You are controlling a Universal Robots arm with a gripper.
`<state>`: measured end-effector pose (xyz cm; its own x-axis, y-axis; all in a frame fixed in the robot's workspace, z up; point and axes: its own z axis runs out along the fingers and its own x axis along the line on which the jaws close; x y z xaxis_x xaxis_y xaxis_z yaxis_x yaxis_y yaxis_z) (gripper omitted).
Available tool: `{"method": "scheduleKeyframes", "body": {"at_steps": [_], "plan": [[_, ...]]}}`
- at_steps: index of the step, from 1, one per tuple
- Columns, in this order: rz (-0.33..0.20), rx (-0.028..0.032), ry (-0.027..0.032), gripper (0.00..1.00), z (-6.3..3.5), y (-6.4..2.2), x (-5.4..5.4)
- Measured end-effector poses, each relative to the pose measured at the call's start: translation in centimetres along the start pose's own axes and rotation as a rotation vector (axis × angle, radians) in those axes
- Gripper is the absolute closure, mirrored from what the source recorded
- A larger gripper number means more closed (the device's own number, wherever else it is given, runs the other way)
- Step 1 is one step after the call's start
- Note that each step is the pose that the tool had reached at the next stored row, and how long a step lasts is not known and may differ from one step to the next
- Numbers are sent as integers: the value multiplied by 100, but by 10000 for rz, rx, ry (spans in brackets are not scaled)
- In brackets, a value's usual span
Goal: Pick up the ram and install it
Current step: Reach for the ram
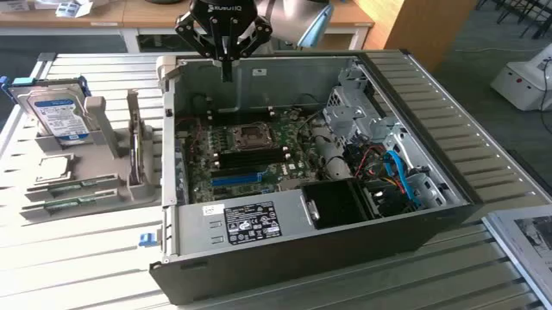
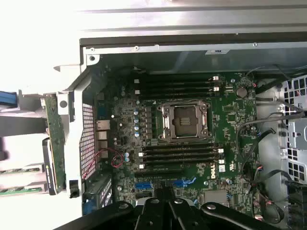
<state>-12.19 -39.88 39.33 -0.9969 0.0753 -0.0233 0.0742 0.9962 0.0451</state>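
Note:
Two thin green ram sticks [image 1: 69, 188] [image 2: 14, 170] lie flat in a grey holder [image 1: 103, 194] on the table, at the exterior view's left of the open computer case [image 1: 414, 129]. My gripper [image 1: 226, 70] [image 2: 163, 199] hangs above the far edge of the case, well away from the ram. Its fingers are shut together with nothing between them. Below it lies the green motherboard [image 2: 225, 115] with empty black memory slots [image 2: 180, 153] on both sides of the processor socket [image 2: 184, 120].
On the holder also stand a silver hard drive [image 1: 56, 113], a processor chip [image 1: 53, 169] and an upright card [image 1: 136, 155]. Inside the case are a blue slot [image 1: 234, 177], cables [image 1: 392, 168], a drive cage [image 1: 350, 110] and a power supply [image 1: 245, 223]. A white device [image 1: 521, 81] sits at the far right.

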Motion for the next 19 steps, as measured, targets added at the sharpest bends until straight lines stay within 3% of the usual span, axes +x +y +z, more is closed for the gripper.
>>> {"method": "scheduleKeyframes", "body": {"at_steps": [19], "plan": [[0,0,-1,90,-2,-6,87]]}}
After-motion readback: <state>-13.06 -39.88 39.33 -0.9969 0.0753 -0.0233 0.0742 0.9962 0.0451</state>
